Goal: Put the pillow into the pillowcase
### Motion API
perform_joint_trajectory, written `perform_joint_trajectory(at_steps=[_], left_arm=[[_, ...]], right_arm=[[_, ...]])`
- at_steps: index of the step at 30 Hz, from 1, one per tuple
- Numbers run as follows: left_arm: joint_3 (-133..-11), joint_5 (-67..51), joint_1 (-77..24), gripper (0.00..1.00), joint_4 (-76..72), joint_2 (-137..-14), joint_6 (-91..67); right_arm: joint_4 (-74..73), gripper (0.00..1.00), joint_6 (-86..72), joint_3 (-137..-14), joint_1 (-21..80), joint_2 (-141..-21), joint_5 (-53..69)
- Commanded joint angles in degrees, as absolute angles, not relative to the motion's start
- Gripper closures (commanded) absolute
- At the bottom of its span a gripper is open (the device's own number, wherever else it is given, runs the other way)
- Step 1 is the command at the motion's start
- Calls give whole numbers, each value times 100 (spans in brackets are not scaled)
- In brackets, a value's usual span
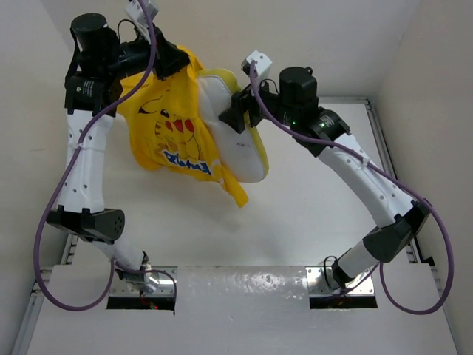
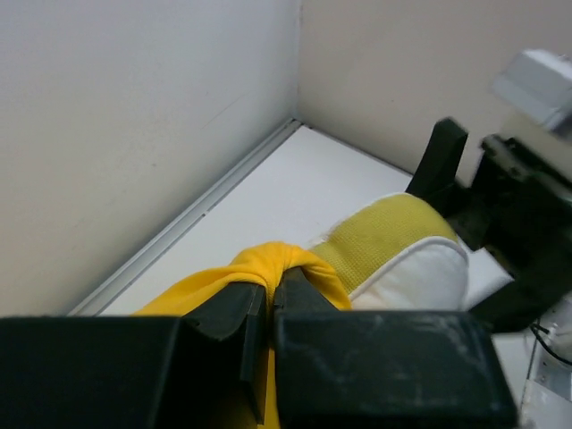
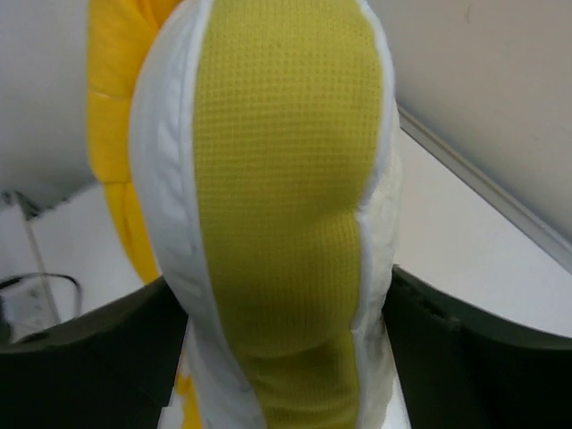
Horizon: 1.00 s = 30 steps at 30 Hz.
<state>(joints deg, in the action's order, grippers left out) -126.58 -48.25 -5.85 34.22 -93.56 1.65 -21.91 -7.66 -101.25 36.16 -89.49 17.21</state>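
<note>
The bright yellow pillowcase (image 1: pixel 174 122) with Pikachu print and blue lettering hangs in the air at upper left, draped over the left part of the pillow. My left gripper (image 1: pixel 171 59) is shut on a bunched fold of the pillowcase (image 2: pixel 273 261). The cream-white pillow (image 1: pixel 236 140) with its yellow mesh edge sticks out of the pillowcase to the right. My right gripper (image 1: pixel 235 111) is closing on the pillow's edge; in the right wrist view the pillow (image 3: pixel 281 206) fills the gap between both fingers. The pillow's edge also shows in the left wrist view (image 2: pixel 402 246).
The white table (image 1: pixel 295 214) lies below the held fabric. Walls close the back and both sides, with a metal rail (image 1: pixel 380 140) along the right edge. The right arm's gripper body (image 2: pixel 509 214) shows close to the pillow in the left wrist view.
</note>
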Motion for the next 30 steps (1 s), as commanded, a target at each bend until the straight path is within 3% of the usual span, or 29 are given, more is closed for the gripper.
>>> perform_joint_trajectory(at_steps=[1, 2, 3, 10, 13, 15, 16, 18, 21, 28, 29, 30], left_arm=[[-12902, -5457, -738, 100, 2804, -9255, 54], [-12894, -5571, -782, 100, 2769, -9272, -52], [-12894, -5781, -843, 100, 2716, -9281, -183], [-13070, -5678, -2186, 100, 4033, -9483, 711], [-13470, -5774, -2425, 100, 3475, -9711, -84], [-13963, -5949, -2339, 100, 2001, -10017, -1572], [-14253, -6046, -2129, 100, 446, -10098, -2278], [-14431, -6091, -1865, 100, -778, -10291, -3483], [-14730, -5679, -1767, 100, -28, -10240, -2623], [-14055, -6063, -1388, 100, -799, -10117, -3621], [-13906, -6160, -1432, 100, -826, -10073, -3699], [-13704, -6248, -1433, 100, -835, -10029, -3700]], right_arm=[[-1261, 58, -736, -9599, 3639, -9061, 1110], [-1065, 85, -886, -9589, 3639, -9122, 1020], [-916, 100, -1062, -9719, 3639, -9280, 985], [428, 100, -1802, -11214, 3700, -9764, 97], [134, 100, -1706, -11513, 3970, -10220, 544], [-218, 100, -1434, -11007, 4226, -10371, 659], [-98, 100, -1450, -10665, 4445, -10362, 737], [438, 100, -1581, -9671, 4709, -10292, 826], [843, 100, -1670, -8975, 4772, -10134, 826], [247, 100, -1160, -9245, 4772, -10414, 1107], [203, 98, -1212, -9272, 4764, -10424, 1099], [228, 87, -1239, -9299, 4738, -10433, 1116]])
